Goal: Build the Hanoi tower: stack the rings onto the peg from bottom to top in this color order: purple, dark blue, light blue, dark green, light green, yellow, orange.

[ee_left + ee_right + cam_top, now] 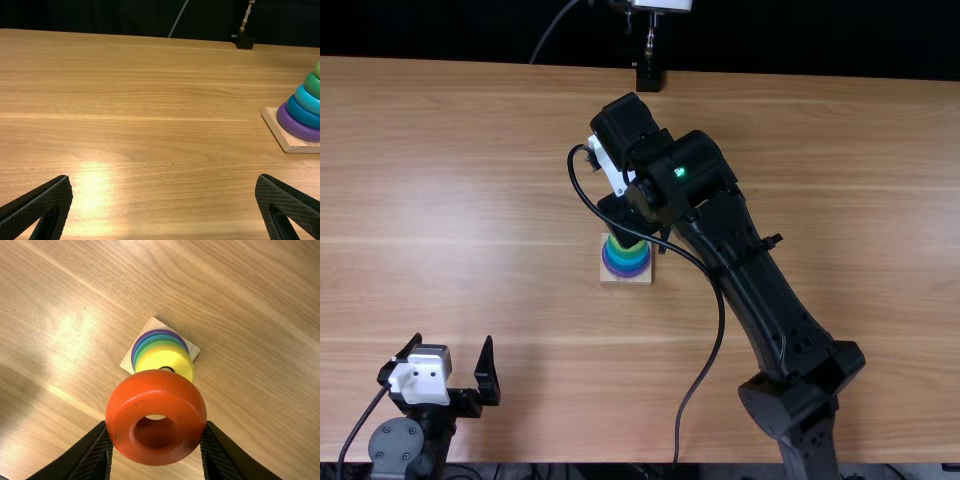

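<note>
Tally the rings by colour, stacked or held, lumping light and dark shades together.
Purple ring: 1
Blue: dark blue ring, light blue ring: 2
Green: dark green ring, light green ring: 2
Yellow ring: 1
Orange ring: 1
Total: 7

There are seven rings [156, 387], one base [293, 146], two arms [755, 275], one table [470, 170].

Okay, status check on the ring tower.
Right gripper shut on orange ring; left gripper open, empty. Yellow ring on the stack. Nothing seen blocking.
</note>
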### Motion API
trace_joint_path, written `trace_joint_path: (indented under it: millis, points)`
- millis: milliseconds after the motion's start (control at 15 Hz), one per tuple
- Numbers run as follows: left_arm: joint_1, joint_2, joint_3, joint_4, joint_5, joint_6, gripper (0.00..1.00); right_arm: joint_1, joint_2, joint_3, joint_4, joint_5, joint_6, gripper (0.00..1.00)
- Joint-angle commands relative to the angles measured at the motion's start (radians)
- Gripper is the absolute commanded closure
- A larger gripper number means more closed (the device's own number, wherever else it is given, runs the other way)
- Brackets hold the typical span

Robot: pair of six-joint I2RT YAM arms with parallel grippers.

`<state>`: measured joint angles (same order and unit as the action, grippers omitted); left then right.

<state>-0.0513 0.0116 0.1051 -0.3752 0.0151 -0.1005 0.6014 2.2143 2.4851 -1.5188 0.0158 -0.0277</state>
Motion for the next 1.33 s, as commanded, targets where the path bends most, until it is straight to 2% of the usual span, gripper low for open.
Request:
trace_joint_path:
  millis: [0, 1267]
  points:
    - [0.005, -0.012, -0.105, -0.079, 0.013, 0.014, 0.00, -0.028, 0.015, 0.015, -0.001, -0.001, -0.009, 1.00]
    - [0.005, -0.012, -0.105, -0.079, 0.013, 0.014, 0.00, -0.029, 0.025, 0.008, -0.001, -0.005, 0.006, 1.00]
